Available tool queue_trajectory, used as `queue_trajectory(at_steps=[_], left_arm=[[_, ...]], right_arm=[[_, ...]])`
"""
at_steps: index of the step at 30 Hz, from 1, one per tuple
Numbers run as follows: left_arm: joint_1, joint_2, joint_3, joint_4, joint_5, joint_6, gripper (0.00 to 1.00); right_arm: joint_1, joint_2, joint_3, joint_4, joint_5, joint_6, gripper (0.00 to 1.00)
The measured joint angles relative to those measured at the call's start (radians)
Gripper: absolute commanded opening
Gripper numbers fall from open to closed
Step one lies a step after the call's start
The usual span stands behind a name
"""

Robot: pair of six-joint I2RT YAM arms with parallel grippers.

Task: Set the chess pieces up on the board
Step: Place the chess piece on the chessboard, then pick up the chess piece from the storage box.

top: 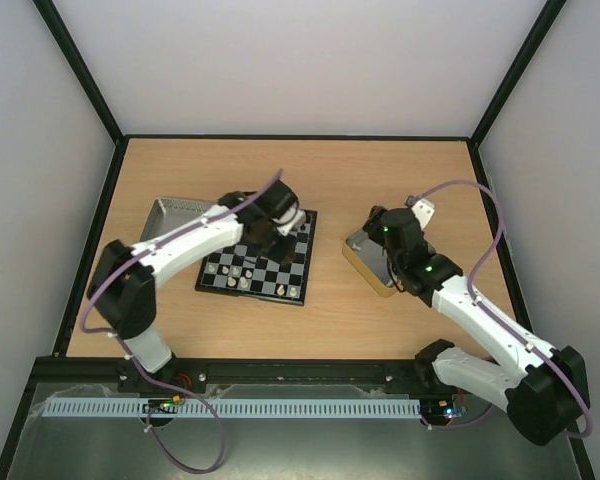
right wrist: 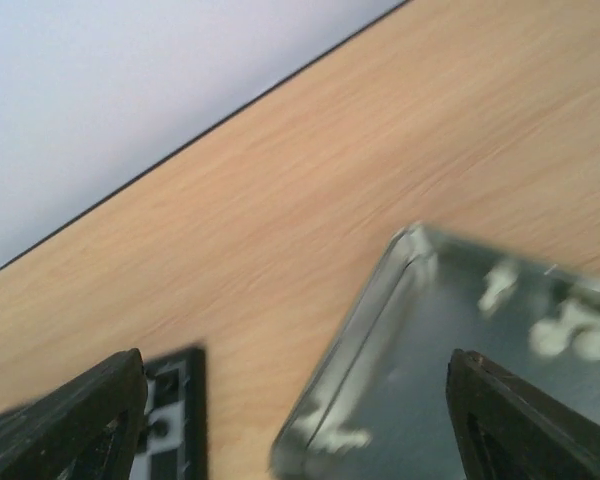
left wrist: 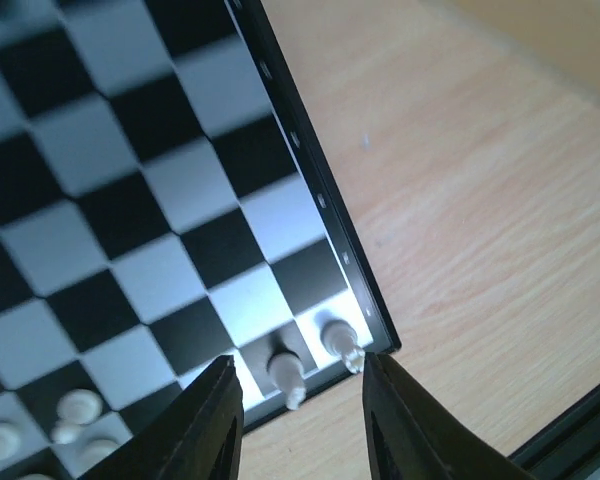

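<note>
Placement at the board's corner is the step in hand, as I judge it. My left gripper hangs low over the board, jaws partly apart and closed on nothing. One of the cream chess pieces stands upright on an edge-row square between my fingers, clear of both as far as I can tell. A second piece stands on the corner square just beside it. More pale pieces sit further along that edge of the board and, seen from above, toward its near side; most squares are bare. My right gripper is off the board's right side, jaws spread wide and empty, over a corner of the tin, where blurred pale shapes lie that I take for pieces waiting. Next, I think, the left must lift straight up off the board without brushing the two corner pieces. The right must then drop into the tin and close on a single small figure, which calls for a fine, centred pinch.
</note>
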Motion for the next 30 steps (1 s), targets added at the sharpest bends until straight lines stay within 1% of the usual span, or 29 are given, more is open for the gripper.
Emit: queue_trajectory(at_steps=[2,3,4,5,7,9,13,16,18,21,24,30], left_arm=[[0.039,-0.063,-0.014,0.043,0.001,-0.011,0.38],[0.062,-0.102,-0.029,0.072,0.001,-0.019,0.39],[0.077,-0.132,-0.041,0.092,0.000,-0.025,0.40],[0.092,-0.167,-0.060,0.122,-0.002,-0.032,0.41],[0.119,-0.241,-0.108,0.182,-0.009,-0.047,0.43],[0.138,-0.302,-0.154,0.235,-0.017,-0.056,0.46],[0.171,-0.442,-0.274,0.355,-0.051,-0.065,0.51],[0.187,-0.530,-0.343,0.427,-0.066,-0.063,0.53],[0.194,-0.578,-0.379,0.468,-0.078,-0.063,0.54],[0.204,-0.649,-0.431,0.532,-0.116,-0.063,0.56],[0.211,-0.698,-0.460,0.561,-0.152,-0.066,0.60],[0.222,-0.831,-0.520,0.626,-0.258,-0.082,0.67]], right_arm=[[-0.059,-0.011,0.011,-0.001,0.016,-0.081,0.81],[-0.068,-0.012,0.014,-0.002,0.017,-0.115,0.81],[-0.116,-0.007,0.018,-0.003,0.014,-0.150,0.79],[-0.148,0.003,0.022,-0.005,0.008,-0.186,0.76],[-0.197,0.039,0.030,-0.013,-0.007,-0.235,0.66],[-0.236,0.101,0.050,-0.039,-0.016,-0.267,0.61],[-0.271,0.222,0.069,-0.095,-0.011,-0.285,0.49],[-0.286,0.271,0.069,-0.122,-0.006,-0.284,0.41],[-0.295,0.298,0.069,-0.127,-0.004,-0.284,0.40],[-0.321,0.348,0.069,-0.129,-0.010,-0.287,0.44],[-0.346,0.398,0.069,-0.129,-0.028,-0.293,0.45],[-0.380,0.472,0.079,-0.129,-0.072,-0.301,0.43]])
